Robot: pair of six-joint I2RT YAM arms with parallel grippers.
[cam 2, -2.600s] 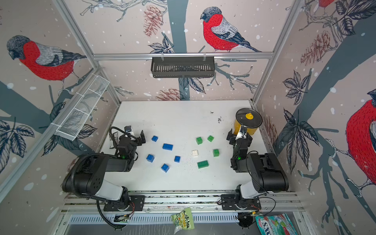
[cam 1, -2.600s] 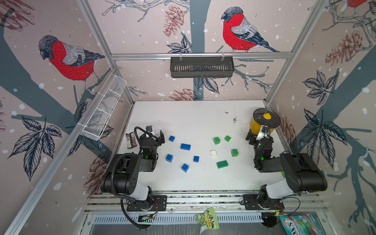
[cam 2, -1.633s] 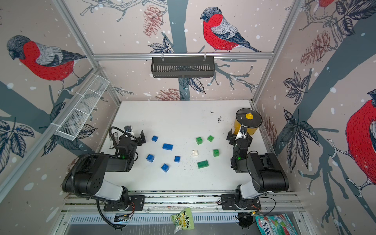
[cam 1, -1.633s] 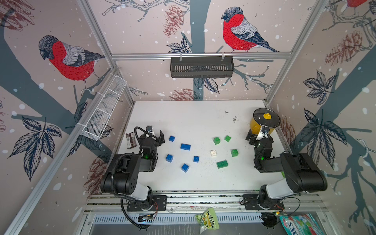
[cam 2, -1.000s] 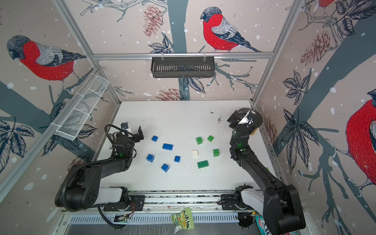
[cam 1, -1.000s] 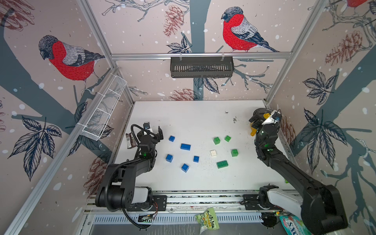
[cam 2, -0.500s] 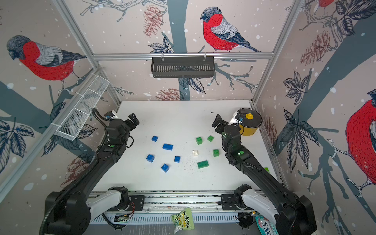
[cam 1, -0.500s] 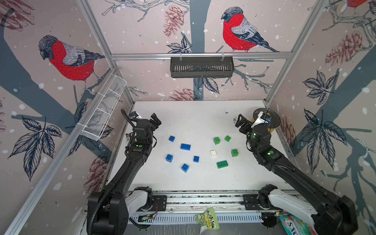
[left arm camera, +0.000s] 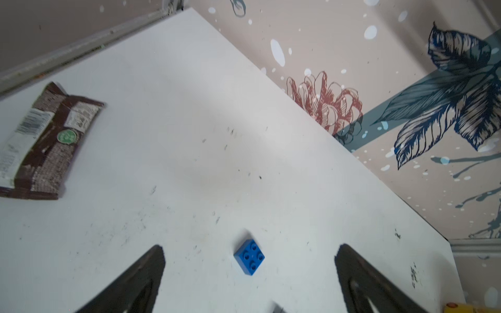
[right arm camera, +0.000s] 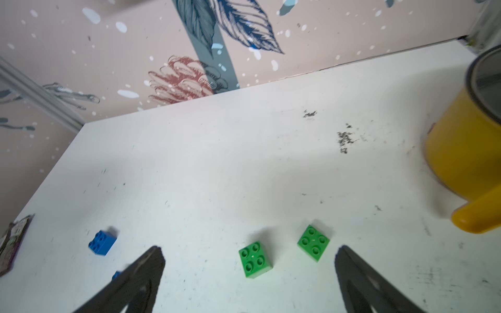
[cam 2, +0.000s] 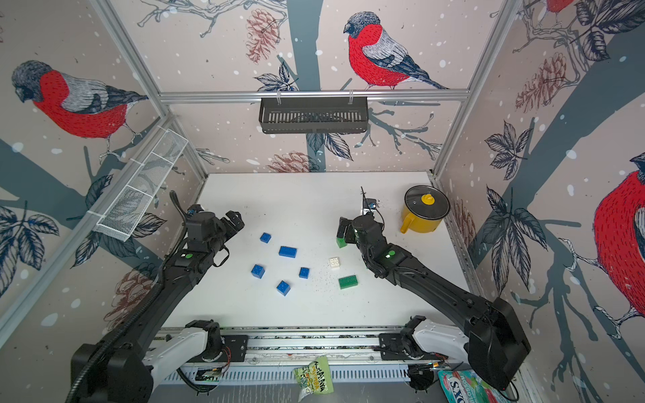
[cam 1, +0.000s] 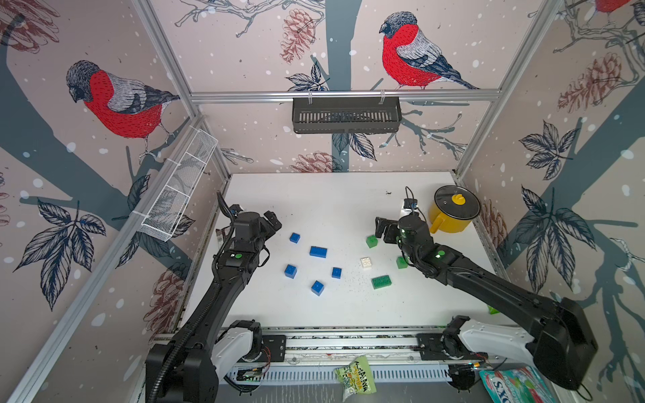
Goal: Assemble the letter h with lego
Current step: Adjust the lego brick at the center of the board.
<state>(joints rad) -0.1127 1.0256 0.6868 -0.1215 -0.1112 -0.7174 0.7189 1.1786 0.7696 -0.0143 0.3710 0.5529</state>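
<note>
Both arms were already over the white table a moment ago, and they still reach out over it. The left gripper (cam 1: 273,220) hangs high above the table, away from the farthest blue cube (cam 1: 295,237). In the left wrist view this blue cube (left arm camera: 249,257) appears between the two dark fingers (left arm camera: 141,271), but it is not touched. The right gripper (cam 1: 384,228) hovers high above the table too, and the right wrist view shows two green cubes (right arm camera: 254,258) ahead of it. Both pairs of jaws stand fully apart and hold nothing.

The lego has not moved at all. The blue pieces, with the long blue brick (cam 1: 318,251), lie scattered on the left half. The white brick (cam 1: 366,262) and the long green brick (cam 1: 381,282) lie on the right half, well apart from the yellow pot (cam 1: 450,216). No two pieces are joined.

I judge that only the approach is under way and the letter is not yet begun. Each arm seems ready to descend on its nearest cube for a first pick.
</note>
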